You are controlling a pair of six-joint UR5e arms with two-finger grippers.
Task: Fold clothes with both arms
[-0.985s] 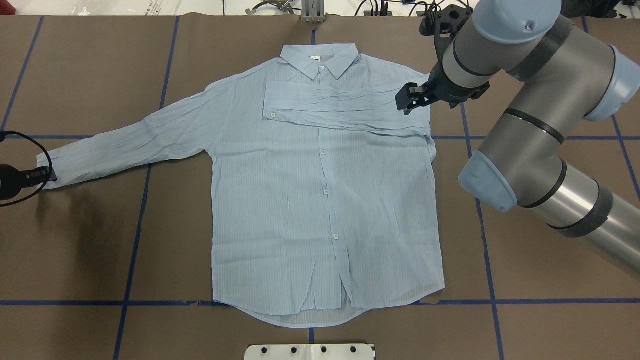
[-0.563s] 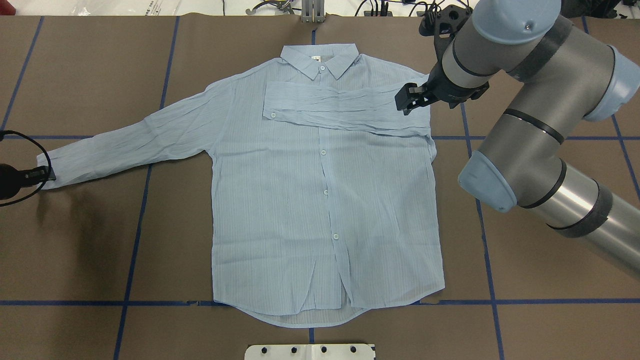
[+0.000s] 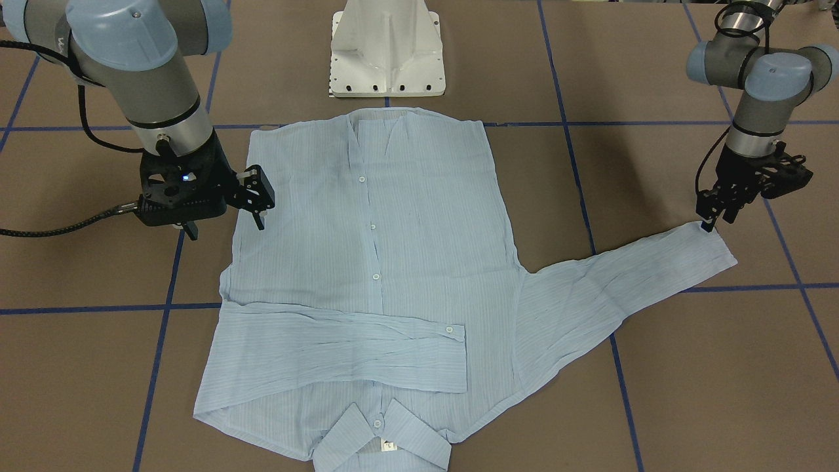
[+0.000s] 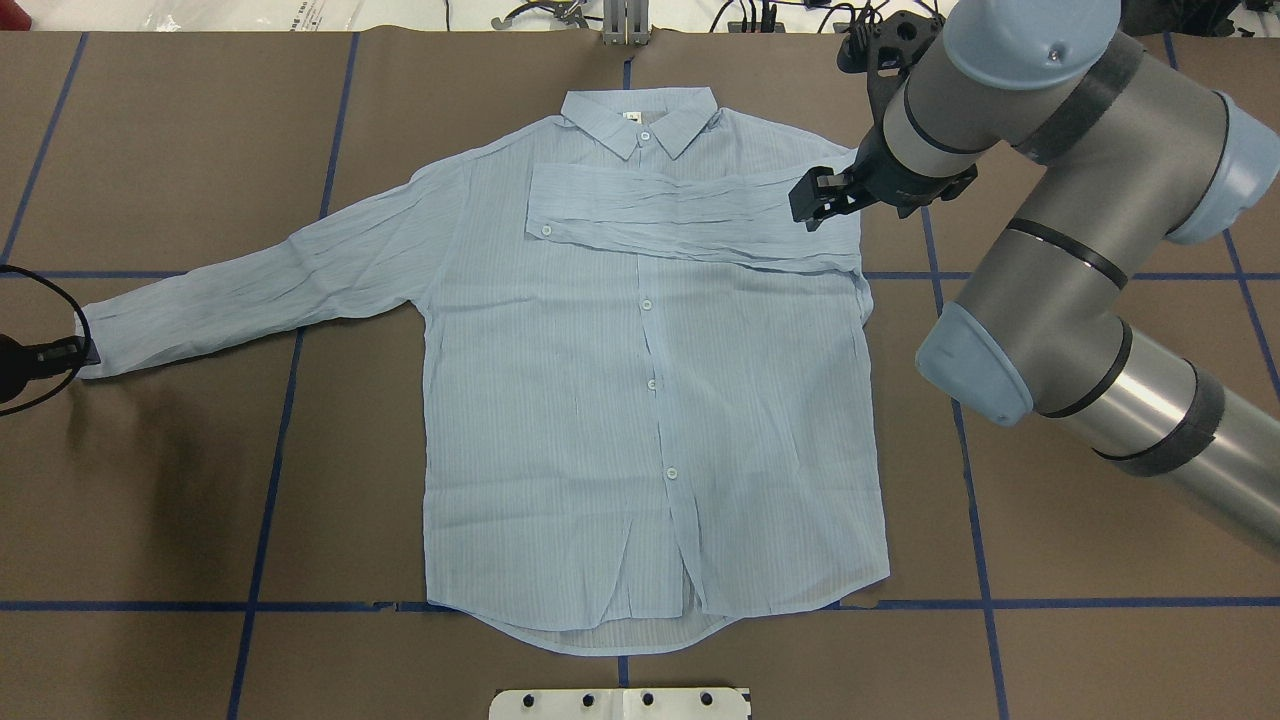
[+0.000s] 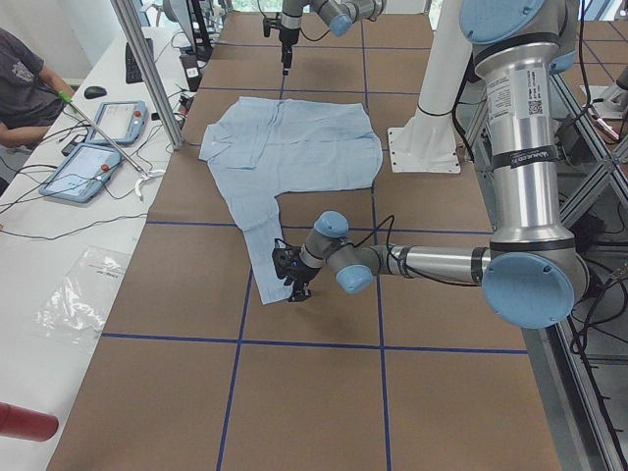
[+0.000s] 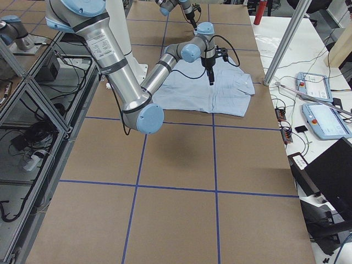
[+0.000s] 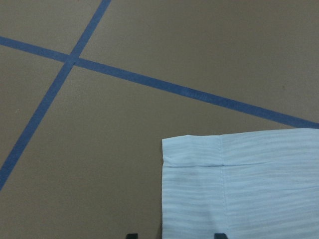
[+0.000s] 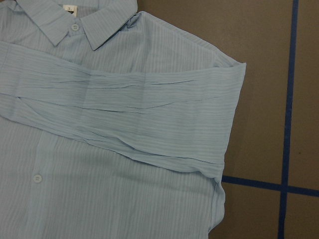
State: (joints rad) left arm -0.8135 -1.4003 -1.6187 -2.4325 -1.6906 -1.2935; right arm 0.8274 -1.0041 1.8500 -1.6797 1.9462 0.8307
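Observation:
The pale-blue striped shirt [image 4: 650,400] lies flat and front up on the brown table, with its collar at the far side. One sleeve [image 4: 690,215] is folded across the chest. The other sleeve [image 4: 280,280] stretches out to the left. My left gripper [image 4: 88,352] is low at that sleeve's cuff [image 3: 711,246]. In the left wrist view its two fingertips [image 7: 130,235] stand apart with the cuff's corner [image 7: 199,169] between them, so it is open. My right gripper [image 4: 810,200] hovers open and empty over the shoulder at the folded sleeve's root [image 8: 219,99].
The white pedestal base [image 3: 387,52] stands just on the near side of the shirt's hem. Blue tape lines [image 4: 270,480] grid the table. A side bench with tablets [image 5: 88,162] and a seated operator [image 5: 25,74] runs along the far edge.
My left gripper has slid a little to the left at the cuff. My right gripper has barely moved. The shirt lies as before.

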